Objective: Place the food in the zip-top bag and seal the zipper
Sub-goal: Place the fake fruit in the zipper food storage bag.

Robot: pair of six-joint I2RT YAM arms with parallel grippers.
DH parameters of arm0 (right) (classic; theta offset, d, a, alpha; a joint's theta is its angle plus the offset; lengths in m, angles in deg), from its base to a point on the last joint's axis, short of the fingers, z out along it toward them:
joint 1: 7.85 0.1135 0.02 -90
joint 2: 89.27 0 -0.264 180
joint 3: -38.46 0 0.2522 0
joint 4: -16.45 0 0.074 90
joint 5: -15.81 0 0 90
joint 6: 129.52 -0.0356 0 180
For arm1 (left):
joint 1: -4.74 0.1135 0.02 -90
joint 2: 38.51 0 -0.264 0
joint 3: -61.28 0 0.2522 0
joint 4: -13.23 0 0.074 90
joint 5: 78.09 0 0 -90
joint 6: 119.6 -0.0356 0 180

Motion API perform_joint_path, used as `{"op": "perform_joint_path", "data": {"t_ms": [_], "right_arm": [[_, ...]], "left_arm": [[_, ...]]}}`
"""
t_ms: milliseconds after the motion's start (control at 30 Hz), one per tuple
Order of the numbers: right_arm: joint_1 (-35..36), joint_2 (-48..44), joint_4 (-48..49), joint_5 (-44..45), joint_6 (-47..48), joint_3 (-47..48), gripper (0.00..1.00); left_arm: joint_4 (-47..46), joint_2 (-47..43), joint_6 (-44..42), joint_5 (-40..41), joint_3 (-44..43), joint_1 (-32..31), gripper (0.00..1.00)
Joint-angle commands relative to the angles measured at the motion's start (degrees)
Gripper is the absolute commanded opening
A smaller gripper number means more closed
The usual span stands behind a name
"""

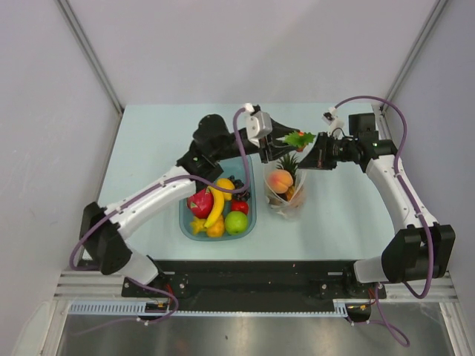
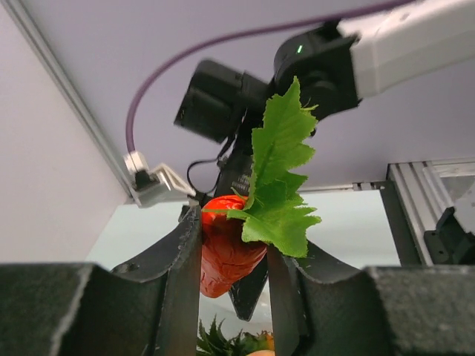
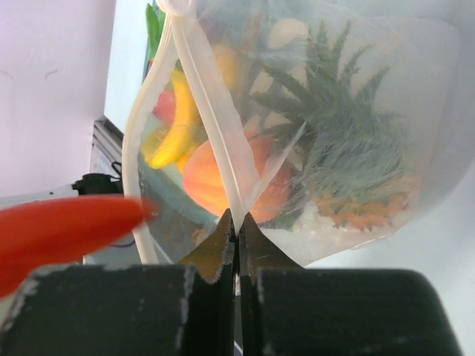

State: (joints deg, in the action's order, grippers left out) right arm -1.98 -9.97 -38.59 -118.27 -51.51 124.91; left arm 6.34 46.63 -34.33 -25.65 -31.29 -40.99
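- left tool is clamped on a red toy piece with a big green leaf; a finger sits on either side of the red body and the leaf sticks up past the tips
- from the top camera that red toy piece hangs in the air, off the tabletop, between my two tools and at the far end of the zip-top bag; can't tell from here if it's right over the mouth or just behind it
- right tool is pinched together on the bag's top edge; the fingers meet with just the thin plastic caught between them
- the zipper runs away from that pinch as a pale strip; the other lip bows out to the left, so the mouth stands apart, not sealed
- the zip-top bag stands just right of the blue tray; my right tool has it by the far end
- already in the bag: a pineapple with its spiky green crown and a peach beside it
- in the tray: a banana, a green apple, a big red fruit and a few smaller bits I can't name
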Motion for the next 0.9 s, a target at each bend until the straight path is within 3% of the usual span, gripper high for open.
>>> {"op": "perform_joint_path", "data": {"t_ms": [0,467,633,867], "right_arm": [[-0.94,-0.73,2.78,-6.0,-1.63,1.41,0.0],[-3.58,3.22,4.54,-14.89,-2.69,2.28,0.0],[-3.93,4.36,4.02,-16.04,-2.25,2.28,0.0],[-5.43,6.56,0.68,-16.92,0.91,4.83,0.0]], "left_arm": [[-12.29,2.92,-1.15,4.16,3.64,-0.76,0.0],[-23.73,10.3,-11.44,11.88,14.11,-0.58,0.0],[-28.22,14.6,-7.94,14.79,14.3,-0.14,0.02],[-22.17,20.85,-3.09,18.48,9.73,-0.23,0.02]]}}
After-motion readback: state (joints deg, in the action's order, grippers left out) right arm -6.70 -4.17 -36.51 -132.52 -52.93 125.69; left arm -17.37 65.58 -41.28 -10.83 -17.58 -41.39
